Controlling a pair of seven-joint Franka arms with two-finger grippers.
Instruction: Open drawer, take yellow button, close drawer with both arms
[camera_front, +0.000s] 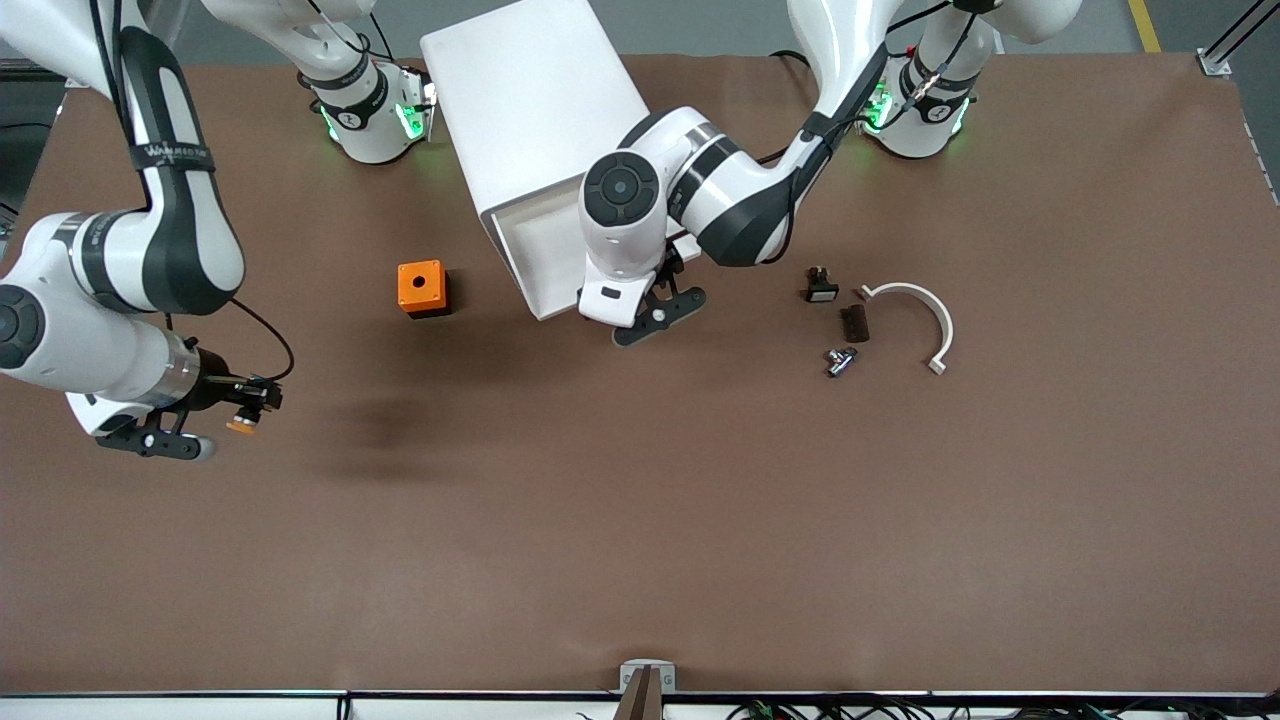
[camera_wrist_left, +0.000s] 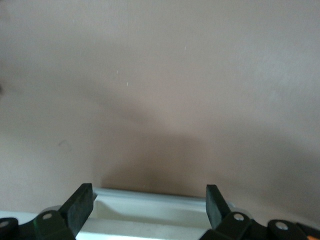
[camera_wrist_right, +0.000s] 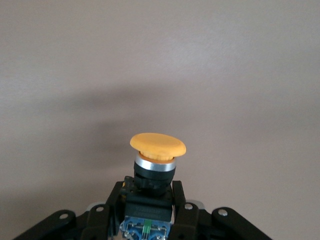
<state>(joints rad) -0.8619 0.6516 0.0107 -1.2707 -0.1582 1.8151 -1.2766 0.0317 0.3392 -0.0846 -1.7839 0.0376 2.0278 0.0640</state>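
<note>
Where the front view gives only a speck of orange at the right claw (camera_front: 243, 408), shows far more in the right wrist view: the button (camera_wrist_right: 157, 156), yellow-orange cap outward, silver ring and black body under it, blue parts down between the fingers (camera_wrist_right: 182, 212). Right claw (camera_wrist_right: 149, 210) pinching that black body, up in the air over bare desk (camera_front: 640, 520) at the right arm's end.

Left claw (camera_front: 655, 312) spread wide, holding nothing, just off the front edge of the drawer (camera_front: 545, 255). Seen only in the left wrist view: both black fingertips (camera_wrist_left: 80, 205) apart with the drawer's white front lip (camera_wrist_left: 150, 202) lying between and just under them; cannot tell whether touching. Left claw (camera_wrist_left: 149, 202) otherwise facing brown desk.

Seen only from the front: drawer pulled out of the white cabinet (camera_front: 530, 110), its tray partly hidden under the left arm. Orange cube (camera_front: 421, 288) on the desk beside the drawer, toward the right arm's end. Toward the left arm's end of the left claw, small black part (camera_front: 821, 288), dark block (camera_front: 854, 323), metal fitting (camera_front: 840, 360) and white curved piece (camera_front: 925, 320).
</note>
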